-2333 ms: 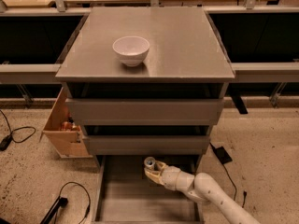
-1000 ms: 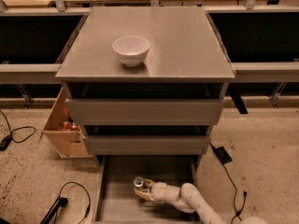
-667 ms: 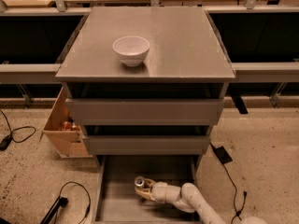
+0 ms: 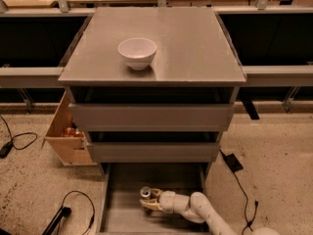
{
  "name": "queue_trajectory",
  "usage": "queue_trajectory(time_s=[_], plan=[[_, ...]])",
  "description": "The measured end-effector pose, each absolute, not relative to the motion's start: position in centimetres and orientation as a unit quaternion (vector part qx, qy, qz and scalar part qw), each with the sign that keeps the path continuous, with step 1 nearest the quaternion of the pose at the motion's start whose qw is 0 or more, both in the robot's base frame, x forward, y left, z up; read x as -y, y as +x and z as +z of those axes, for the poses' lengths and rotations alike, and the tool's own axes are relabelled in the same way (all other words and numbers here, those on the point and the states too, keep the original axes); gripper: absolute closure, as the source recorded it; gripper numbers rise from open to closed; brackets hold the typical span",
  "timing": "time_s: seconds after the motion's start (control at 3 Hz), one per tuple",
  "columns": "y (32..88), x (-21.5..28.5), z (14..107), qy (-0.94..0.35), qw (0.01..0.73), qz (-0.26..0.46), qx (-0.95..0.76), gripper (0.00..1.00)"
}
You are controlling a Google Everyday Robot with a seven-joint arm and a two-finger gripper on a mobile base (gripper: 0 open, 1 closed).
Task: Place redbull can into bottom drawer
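Gripper (image 4: 147, 200) is located low in the frame, just left of centre, inside the open bottom drawer (image 4: 126, 215). Its white arm (image 4: 198, 209) enters from the lower right corner and runs leftward over the drawer floor. The tan fingers (image 4: 153, 205) are opening around the can (image 4: 145, 193), one on the upper side and one on the lower side. The can is within the drawer, left of centre, silver top visible and facing up toward the camera. Whether its base touches the drawer floor cannot be determined. The drawer is pulled out toward the bottom edge of the frame, with its grey floor exposed on both sides of the gripper. Above it, the middle drawer (image 4: 152, 152) and top drawer (image 4: 151, 117) both sit slightly out from the cabinet (image 4: 195, 43). A white bowl (image 4: 137, 53) stands upright on the cabinet top, left of centre, well apart from the can. A wooden box (image 4: 65, 142) leans against the cabinet's left side. Black cables (image 4: 73, 203) lie on the speckled floor at lower left.
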State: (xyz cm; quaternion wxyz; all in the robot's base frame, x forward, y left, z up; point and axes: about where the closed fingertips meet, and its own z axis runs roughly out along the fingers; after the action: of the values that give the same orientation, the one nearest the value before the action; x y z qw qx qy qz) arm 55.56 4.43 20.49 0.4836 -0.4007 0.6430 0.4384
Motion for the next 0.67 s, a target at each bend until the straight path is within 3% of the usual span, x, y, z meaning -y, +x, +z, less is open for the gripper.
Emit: queue_trajectory(time_s=[0.33,0.67], plan=[[55.56,-4.43,20.49,-0.401,0.484,0.438,-0.643,0.07],[55.55,-4.44,20.49,-0.401,0.484,0.438,-0.643,0.0]])
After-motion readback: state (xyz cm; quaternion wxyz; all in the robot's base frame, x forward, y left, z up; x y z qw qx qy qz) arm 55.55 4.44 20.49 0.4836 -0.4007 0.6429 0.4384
